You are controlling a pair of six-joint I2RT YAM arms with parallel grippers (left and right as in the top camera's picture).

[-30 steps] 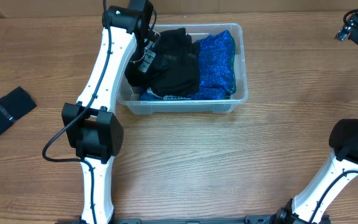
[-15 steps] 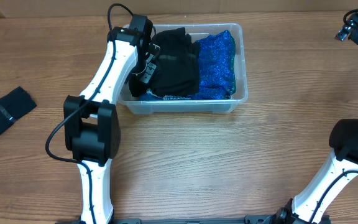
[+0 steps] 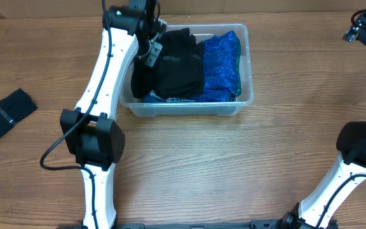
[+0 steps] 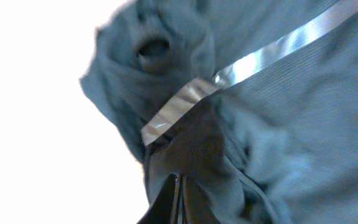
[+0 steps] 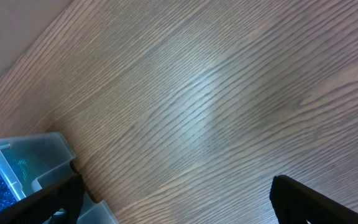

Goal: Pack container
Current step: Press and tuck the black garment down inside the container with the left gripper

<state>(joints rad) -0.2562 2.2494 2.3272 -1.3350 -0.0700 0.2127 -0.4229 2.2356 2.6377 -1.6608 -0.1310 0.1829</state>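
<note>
The clear container (image 3: 249,70) stands at the back middle of the table. It holds a black garment (image 3: 178,67) on the left and a sparkly blue cloth (image 3: 222,62) on the right. My left gripper (image 3: 151,49) is over the tub's far left part. In the left wrist view its fingers (image 4: 166,202) are pressed together at a fold of the dark garment (image 4: 278,124), which fills much of the view. My right gripper (image 3: 359,28) is far off at the back right, open and empty (image 5: 179,208). A corner of the container (image 5: 33,155) shows in the right wrist view.
A dark folded cloth (image 3: 4,114) lies near the table's left edge. The left arm's base link (image 3: 93,137) stands in front of the tub, and the right arm's link (image 3: 364,143) is at the right edge.
My left gripper dipped toward the tub's front left, then came back up to the far left corner. The black garment's left side now stretches lower. The right arm has not moved.
</note>
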